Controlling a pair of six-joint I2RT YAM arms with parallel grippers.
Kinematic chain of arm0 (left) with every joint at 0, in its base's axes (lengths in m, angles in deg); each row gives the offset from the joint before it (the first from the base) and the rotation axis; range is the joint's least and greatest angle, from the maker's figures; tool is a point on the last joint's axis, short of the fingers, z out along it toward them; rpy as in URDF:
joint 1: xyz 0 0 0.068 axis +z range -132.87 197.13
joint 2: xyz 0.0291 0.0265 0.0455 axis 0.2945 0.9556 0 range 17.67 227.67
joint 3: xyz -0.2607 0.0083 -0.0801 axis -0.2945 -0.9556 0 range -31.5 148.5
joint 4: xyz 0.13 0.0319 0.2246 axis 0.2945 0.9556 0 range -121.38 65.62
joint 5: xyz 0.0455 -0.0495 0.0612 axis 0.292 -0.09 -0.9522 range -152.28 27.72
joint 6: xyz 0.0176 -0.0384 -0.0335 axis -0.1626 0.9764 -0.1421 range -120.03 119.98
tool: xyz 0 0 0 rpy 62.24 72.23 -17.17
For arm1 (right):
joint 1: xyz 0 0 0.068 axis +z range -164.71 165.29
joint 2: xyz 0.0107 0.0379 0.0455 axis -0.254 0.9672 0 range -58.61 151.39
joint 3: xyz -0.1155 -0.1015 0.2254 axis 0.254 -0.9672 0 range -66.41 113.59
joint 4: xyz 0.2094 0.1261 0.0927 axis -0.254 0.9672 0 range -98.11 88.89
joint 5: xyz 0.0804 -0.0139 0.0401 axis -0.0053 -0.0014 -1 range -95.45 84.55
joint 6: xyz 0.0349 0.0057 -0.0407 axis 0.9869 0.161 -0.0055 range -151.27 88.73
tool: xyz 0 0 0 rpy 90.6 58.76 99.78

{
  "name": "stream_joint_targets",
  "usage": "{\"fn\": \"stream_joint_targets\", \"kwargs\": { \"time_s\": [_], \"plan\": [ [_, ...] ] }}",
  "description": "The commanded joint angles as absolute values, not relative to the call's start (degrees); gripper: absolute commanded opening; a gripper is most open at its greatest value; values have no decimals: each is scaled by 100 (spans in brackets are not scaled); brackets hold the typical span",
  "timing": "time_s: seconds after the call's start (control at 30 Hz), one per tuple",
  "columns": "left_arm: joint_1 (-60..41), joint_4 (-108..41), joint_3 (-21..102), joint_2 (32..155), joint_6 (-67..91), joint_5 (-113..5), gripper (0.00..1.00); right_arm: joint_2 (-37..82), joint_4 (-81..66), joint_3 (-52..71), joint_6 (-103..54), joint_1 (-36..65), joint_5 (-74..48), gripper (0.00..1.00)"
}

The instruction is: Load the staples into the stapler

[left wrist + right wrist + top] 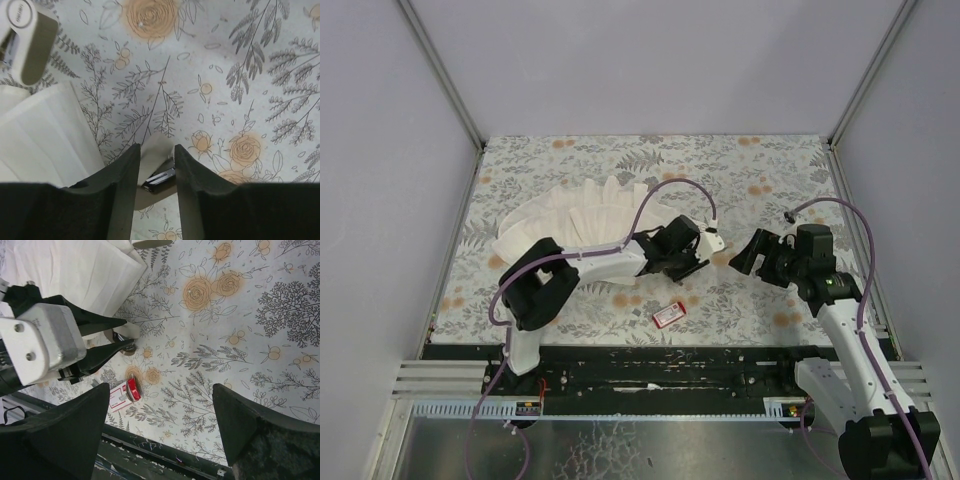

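Observation:
The stapler [160, 179], a small piece of dark metal on a pale beige body, sits low between the fingers of my left gripper [157, 147], which are still closing around it just above the floral table. In the top view that gripper [690, 260] is at the table's middle. The red box with a white label [669, 313] lies near the front edge, also seen as the red box [125, 394] in the right wrist view. The staples themselves do not show. My right gripper [160, 425] hangs open and empty, to the right of the left one [750, 255].
A big white pleated cloth [580, 215] lies fanned out at the back left, close behind the left arm. A beige rounded object [25, 40] rests beside the cloth's edge. The black front rail [660, 355] borders the table just below the red box.

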State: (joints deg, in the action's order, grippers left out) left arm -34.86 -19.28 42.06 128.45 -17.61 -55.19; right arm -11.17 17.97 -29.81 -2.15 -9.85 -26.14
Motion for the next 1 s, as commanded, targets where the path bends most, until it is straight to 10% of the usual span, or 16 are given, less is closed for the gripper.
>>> {"fn": "stream_joint_targets", "kwargs": {
  "time_s": [0.0, 0.97],
  "plan": [
    [-3531, -1802, 4075, 12849, -1481, -5711, 29, -1237, 1857, -2990, -225, -988, -2758, 90],
    [-3588, -1964, 4258, 12702, -910, -6234, 45, -1526, 2059, -3043, -169, -992, -2766, 90]
  ]
}}
